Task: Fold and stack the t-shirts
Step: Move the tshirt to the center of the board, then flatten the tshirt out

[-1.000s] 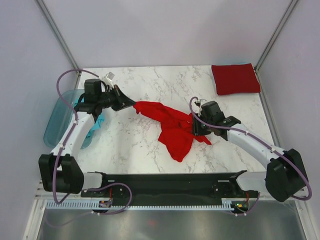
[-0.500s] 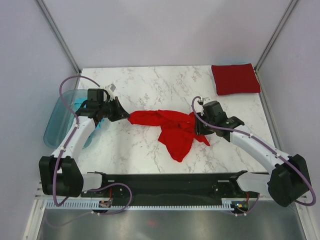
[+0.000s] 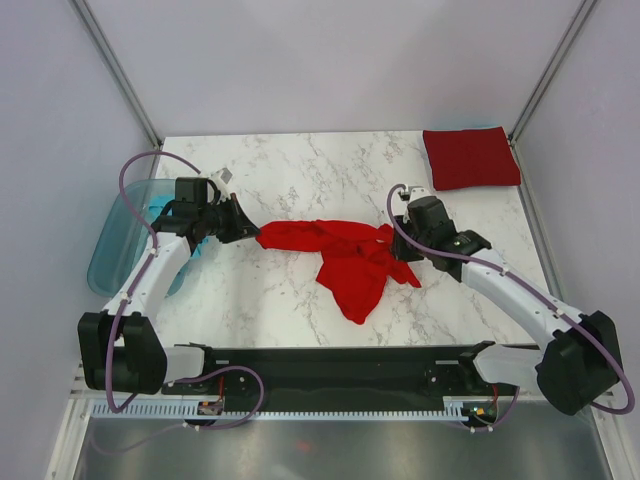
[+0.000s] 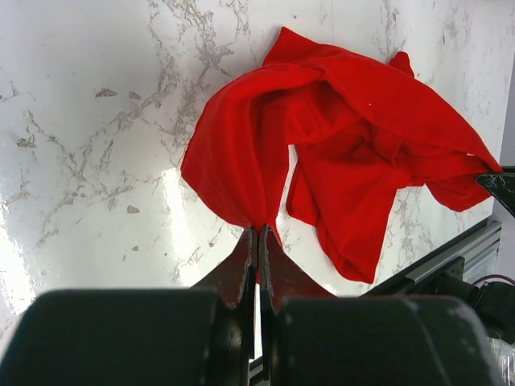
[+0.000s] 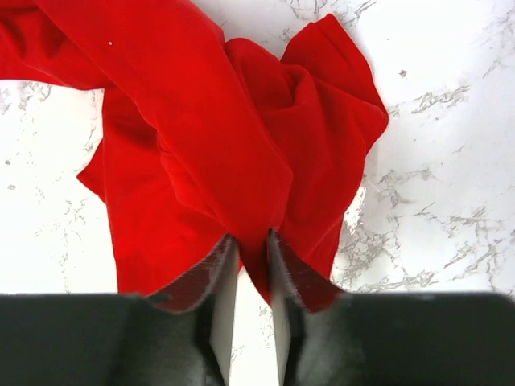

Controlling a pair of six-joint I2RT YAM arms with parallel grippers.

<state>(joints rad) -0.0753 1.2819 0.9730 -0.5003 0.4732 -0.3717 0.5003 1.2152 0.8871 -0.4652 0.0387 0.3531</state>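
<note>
A crumpled red t-shirt (image 3: 345, 262) lies on the marble table, stretched between my two grippers, with a loose flap hanging toward the near edge. My left gripper (image 3: 252, 233) is shut on its left end; in the left wrist view the jaws (image 4: 259, 235) pinch the cloth (image 4: 338, 129). My right gripper (image 3: 396, 246) is partly open around its right end; in the right wrist view a fold of the shirt (image 5: 201, 121) sits between the fingertips (image 5: 250, 243). A folded dark red t-shirt (image 3: 470, 157) lies at the back right corner.
A clear blue bin (image 3: 112, 245) stands at the table's left edge, with teal cloth (image 3: 192, 250) hanging over its side, just behind my left arm. A black rail (image 3: 330, 362) runs along the near edge. Grey walls enclose the table.
My left gripper has pulled the shirt's left end left and nearer, drawing the shirt out in a line. My right gripper has shifted slightly back, still partly open around the right end.
</note>
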